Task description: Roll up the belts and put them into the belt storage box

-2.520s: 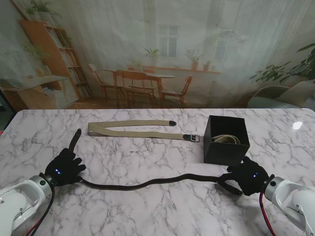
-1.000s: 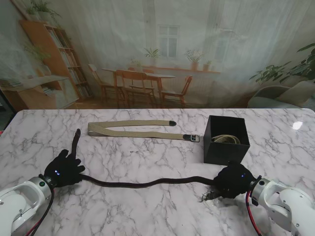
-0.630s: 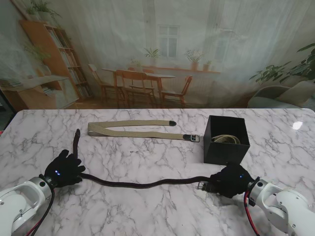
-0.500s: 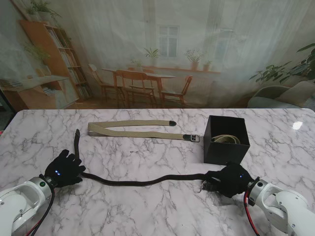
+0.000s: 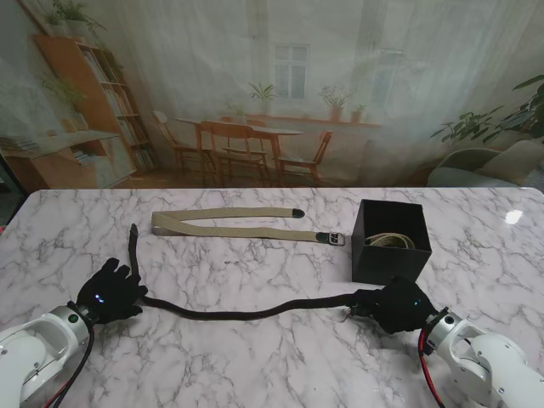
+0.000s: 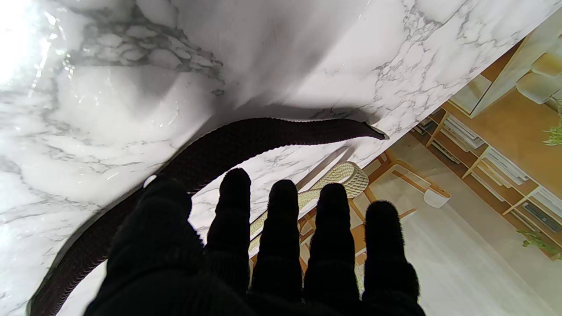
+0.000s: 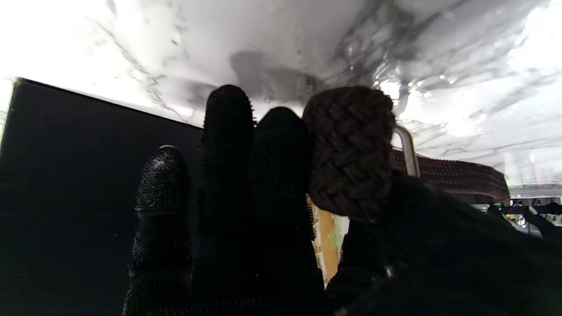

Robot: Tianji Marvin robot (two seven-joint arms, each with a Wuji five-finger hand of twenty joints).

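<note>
Belt (image 5: 246,312) between hands, box (image 5: 389,241) adjacent.

A dark brown, braided-weave belt (image 5: 246,312) stretches across a white surface (image 5: 255,365) veined with grey marble, its ends at two hands gloved in black knit, the left hand (image 5: 109,291) and the right hand (image 5: 398,308). Farther off lies a khaki woven belt (image 5: 229,223) with a dark tip and a silver-toned buckle. The storage box (image 5: 389,243) is matte black, with a pale beige coil showing inside.
</note>
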